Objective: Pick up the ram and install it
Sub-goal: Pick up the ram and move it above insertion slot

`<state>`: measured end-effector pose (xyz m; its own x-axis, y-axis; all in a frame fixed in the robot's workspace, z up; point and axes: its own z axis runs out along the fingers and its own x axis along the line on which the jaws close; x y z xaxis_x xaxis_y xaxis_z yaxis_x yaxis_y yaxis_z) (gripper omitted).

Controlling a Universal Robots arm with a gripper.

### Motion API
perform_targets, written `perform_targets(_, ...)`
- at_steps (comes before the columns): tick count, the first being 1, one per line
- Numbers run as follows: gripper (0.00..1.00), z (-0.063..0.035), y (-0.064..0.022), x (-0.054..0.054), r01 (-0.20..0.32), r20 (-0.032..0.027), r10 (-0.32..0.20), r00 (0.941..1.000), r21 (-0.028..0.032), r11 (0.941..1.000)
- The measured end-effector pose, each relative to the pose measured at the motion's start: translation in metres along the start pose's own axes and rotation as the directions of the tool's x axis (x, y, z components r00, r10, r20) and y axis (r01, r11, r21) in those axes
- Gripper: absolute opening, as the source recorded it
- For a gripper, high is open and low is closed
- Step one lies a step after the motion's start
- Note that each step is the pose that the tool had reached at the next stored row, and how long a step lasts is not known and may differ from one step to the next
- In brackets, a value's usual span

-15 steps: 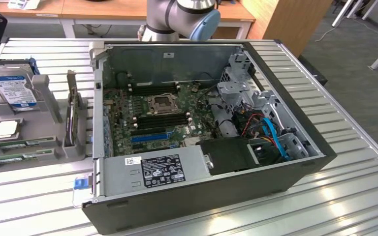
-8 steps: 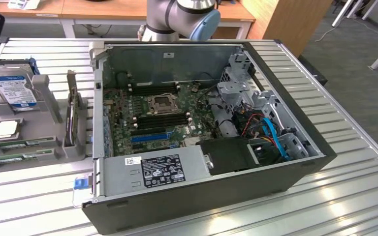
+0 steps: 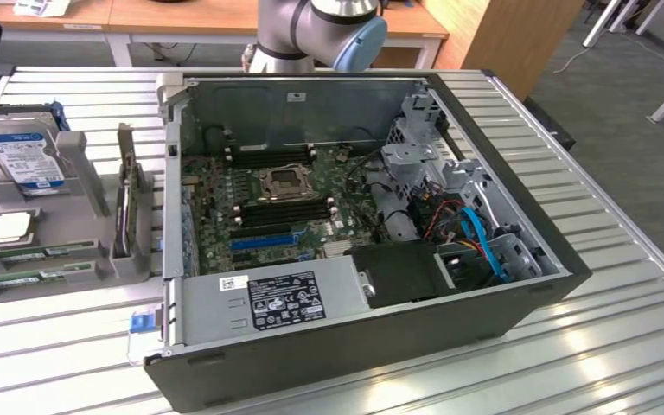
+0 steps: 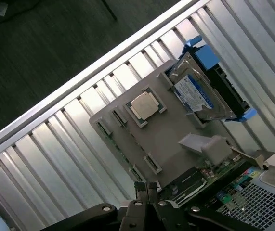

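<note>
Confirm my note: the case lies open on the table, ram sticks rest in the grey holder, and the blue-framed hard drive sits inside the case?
One error: the hard drive stands in the grey holder outside the case, as the exterior view shows. The rest holds: open case on the table, ram sticks in the holder.

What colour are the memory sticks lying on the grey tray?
Green; the memory sticks show best in the exterior view.

The tool (image 4: 148, 188) hangs fully closed, pointing downward.
</note>
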<state>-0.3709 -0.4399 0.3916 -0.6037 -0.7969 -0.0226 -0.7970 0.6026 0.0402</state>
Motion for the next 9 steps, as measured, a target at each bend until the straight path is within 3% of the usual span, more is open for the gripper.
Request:
perform_targets(5,0.1,0.0,0.0,0.0,0.09,-0.0036,-0.09,0.996,-0.0022,0.996)
perform_targets(9,0.1,0.0001,0.0,0.0,0.163,-0.0062,-0.163,0.9867,-0.0042,0.9867)
